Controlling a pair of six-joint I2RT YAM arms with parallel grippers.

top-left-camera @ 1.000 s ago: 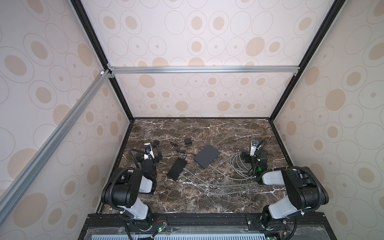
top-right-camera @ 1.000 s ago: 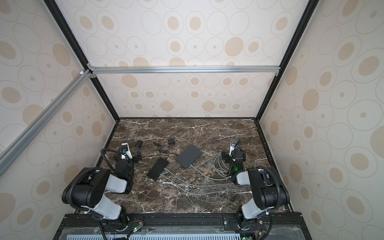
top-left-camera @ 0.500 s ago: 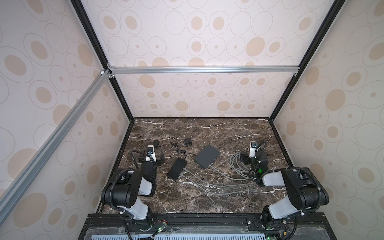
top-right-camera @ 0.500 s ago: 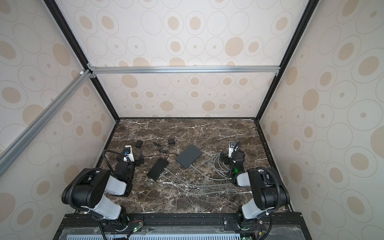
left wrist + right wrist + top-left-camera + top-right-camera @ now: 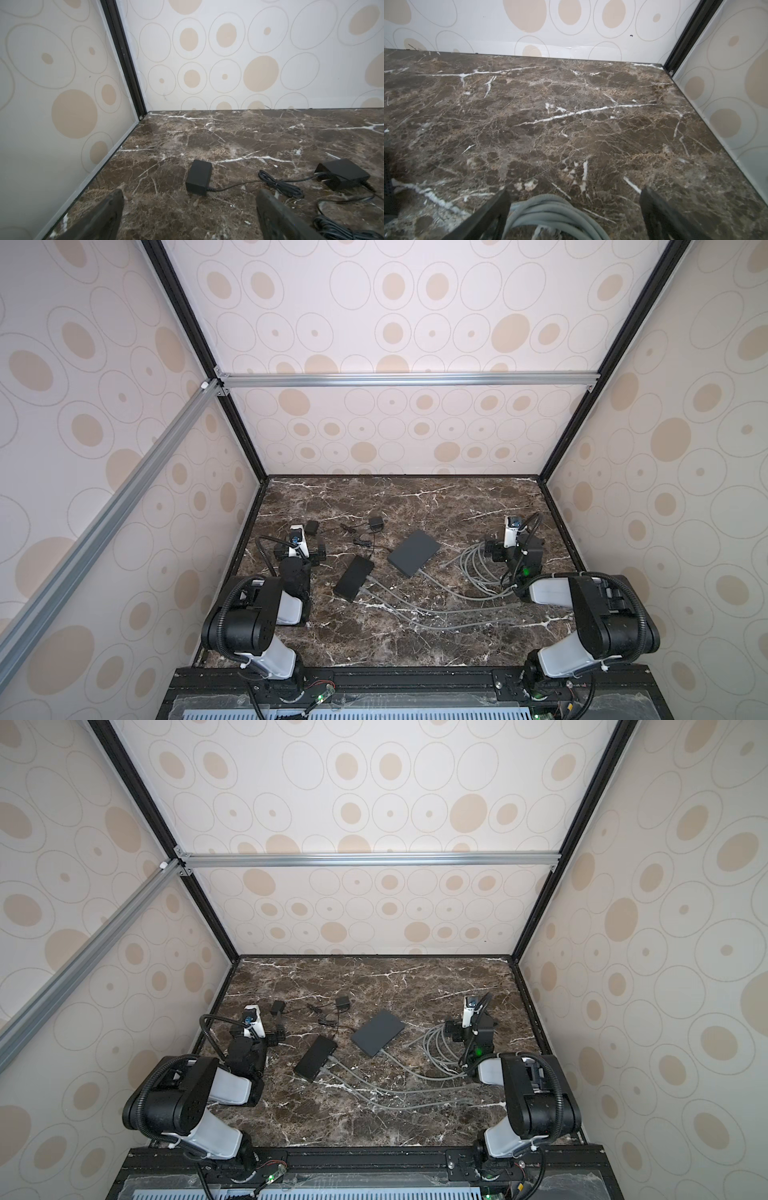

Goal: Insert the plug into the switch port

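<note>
Jaws on both arms stand fully released and hold nothing. Left gripper (image 5: 190, 200) hangs low over the brown marble table (image 5: 249, 135). It faces the small black power adapter block (image 5: 199, 179), which lies just ahead of the fingertips without touching them. The block's thin black cord (image 5: 278, 185) trails off to one side. Right gripper (image 5: 574, 195) sits directly above a loop of grey network cables (image 5: 550, 209) — the bundle passes between the spread fingers, unpinched. Judgement: this placement suits a pick from the bundle, since the plug must be lifted before any insertion. The task stands at its opening step.

In both top views the grey network cables (image 5: 478, 568) fan from the right arm's side across to the slim black rectangular switch (image 5: 354, 583). Several are already seated along its long edge, and one runs to the dark grey flat square box (image 5: 414, 552). One free cable end (image 5: 444, 563) appears to lie just beside that box — taken here to be the plug, though too small to confirm. Its axis seems to run across the table, tip pointing towards the box and the left arm's side. The black switch lies diagonally, its long axis running from near-left to far-right, with the ports on the edge facing the right arm. Which of the two units is the intended one cannot be told.
</note>
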